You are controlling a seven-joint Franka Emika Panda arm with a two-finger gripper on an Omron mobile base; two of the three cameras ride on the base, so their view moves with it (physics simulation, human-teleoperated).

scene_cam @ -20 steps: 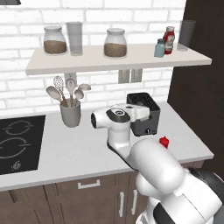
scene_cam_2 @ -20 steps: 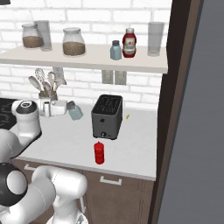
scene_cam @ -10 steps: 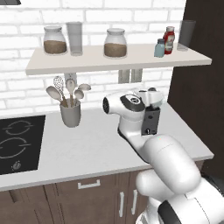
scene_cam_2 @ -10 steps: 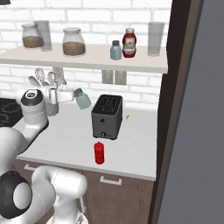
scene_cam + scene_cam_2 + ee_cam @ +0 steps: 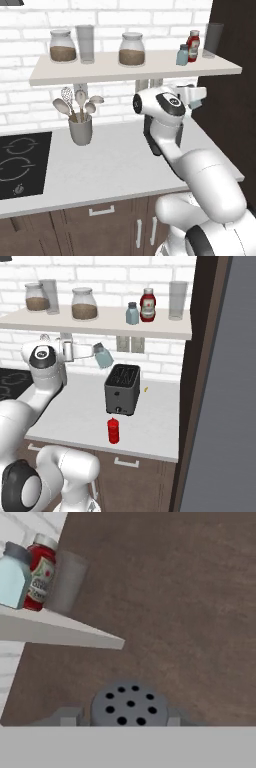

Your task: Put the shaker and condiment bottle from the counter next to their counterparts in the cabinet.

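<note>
Gripping the shaker [image 5: 102, 355] between its 2 fingers, the claw [image 5: 95, 352] is holding it tilted in the air above the tabletop [image 5: 150, 421], just below the cabinet [image 5: 100, 326] shelf. Its grey perforated cap [image 5: 129, 704] is facing the hand camera. The twin shaker [image 5: 132, 313] and labelled red bottle [image 5: 147, 305] are standing side by side on the shelf, apparently touching. The condiment bottle [image 5: 113, 430] is standing on the tabletop in front of the toaster [image 5: 122, 389].

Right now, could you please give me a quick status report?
Hand shut on pale blue-grey shaker, airborne below off-white shelf. All-red squeeze bottle waits on counter. Black toaster underneath; shelf edge overhead.
</note>
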